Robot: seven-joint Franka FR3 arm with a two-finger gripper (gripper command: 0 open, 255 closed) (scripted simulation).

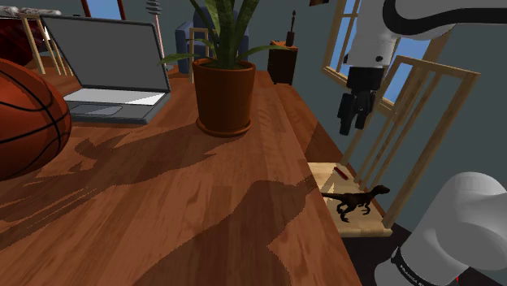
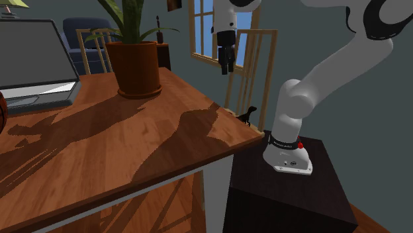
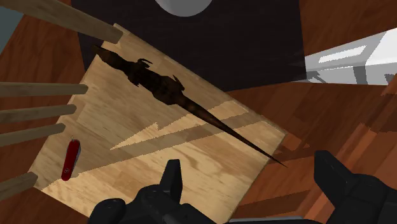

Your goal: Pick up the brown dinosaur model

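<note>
A dark brown dinosaur model (image 1: 355,197) stands on the light wooden seat (image 1: 327,175) of a chair just past the table's edge, its long tail pointing toward the table. The second exterior view shows the dinosaur (image 2: 249,114) small, beyond the table corner. My black gripper (image 1: 355,122) hangs well above the seat, beside the chair's back slats, and the same gripper (image 2: 226,66) is high in front of the window. In the wrist view the gripper (image 3: 249,167) is open with nothing between its fingers, and the dinosaur (image 3: 159,83) lies far below, apart from them.
A small red pocket knife (image 3: 71,159) lies on the seat near the slats (image 1: 414,122). On the wooden table (image 1: 162,203) stand a potted plant (image 1: 223,93), an open laptop (image 1: 106,73) and a basketball (image 1: 24,114). The dark stand (image 2: 284,192) sits beside the table.
</note>
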